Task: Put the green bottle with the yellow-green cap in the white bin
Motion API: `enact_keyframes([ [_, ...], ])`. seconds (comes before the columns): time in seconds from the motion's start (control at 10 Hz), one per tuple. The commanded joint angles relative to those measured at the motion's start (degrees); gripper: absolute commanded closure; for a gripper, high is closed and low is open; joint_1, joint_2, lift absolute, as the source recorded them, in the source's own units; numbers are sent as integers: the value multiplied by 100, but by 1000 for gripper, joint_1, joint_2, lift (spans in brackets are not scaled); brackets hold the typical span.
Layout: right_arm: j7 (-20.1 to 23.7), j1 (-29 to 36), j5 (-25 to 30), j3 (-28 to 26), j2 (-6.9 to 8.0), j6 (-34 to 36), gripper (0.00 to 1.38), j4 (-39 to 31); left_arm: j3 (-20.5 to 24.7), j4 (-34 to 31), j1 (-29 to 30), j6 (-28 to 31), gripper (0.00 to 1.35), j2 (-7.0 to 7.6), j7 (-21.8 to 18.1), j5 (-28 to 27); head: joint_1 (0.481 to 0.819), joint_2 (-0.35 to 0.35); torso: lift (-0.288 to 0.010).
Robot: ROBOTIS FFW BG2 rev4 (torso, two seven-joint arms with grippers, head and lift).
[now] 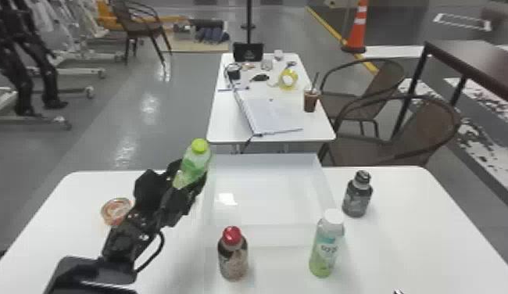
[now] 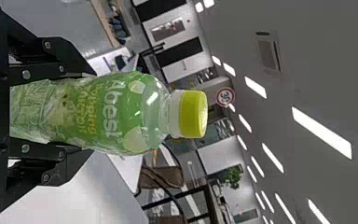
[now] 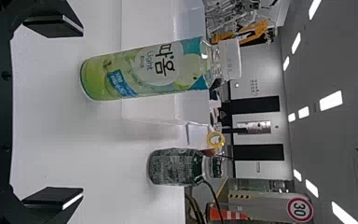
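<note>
Green bottle with the yellow-green cap [image 1: 197,162] is what I have in my grasp, so I'll work across from the left of the head view. Farthest left on the white table [image 1: 69,219] is a small round tub [image 1: 116,210], beside my left arm. Next comes my left gripper [image 1: 191,180], its fingers closed around the lower part of the green bottle; I have it raised near the white bin's left side, leaning, cap end up. From here I can't tell whether any of it is over the rim. The white bin [image 1: 265,236] sits in the middle, and in front of it a dark bottle with a red cap [image 1: 233,256] stands upright. Behind the bin, on a second table [image 1: 226,131], I see an open notebook [image 1: 270,115] and a cup with a straw [image 1: 310,101]. A white-capped bottle [image 1: 326,248] stands by the bin's near right corner, and a black bottle [image 1: 356,199] stands just right of the bin. At the bottom edge, farther right, I see a bit of my right gripper [image 1: 398,292]; in the right wrist view its fingers are spread wide, with nothing between them
</note>
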Motion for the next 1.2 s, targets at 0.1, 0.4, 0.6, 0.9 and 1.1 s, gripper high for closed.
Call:
enact_keyframes([
  [0.1,0,-27,-16,20,0,0,94,27,-904,96,-291,-165,828,304,62,38,549,0,-100],
  [0.4,0,-44,-16,29,0,0,94,54,-1564,887,-792,-455,829,480,150,-568,549,0,-100],
  [0.6,0,-62,-24,47,0,0,94,62,-1810,1467,-1134,-516,828,533,167,-1087,549,0,-100],
  [0.9,0,-79,-24,56,0,0,94,71,-2073,1783,-1424,-569,794,621,308,-1737,549,0,-100],
  [1.1,0,-71,-42,56,0,0,94,71,-2073,1783,-1389,-727,303,630,422,-1834,549,0,-100],
])
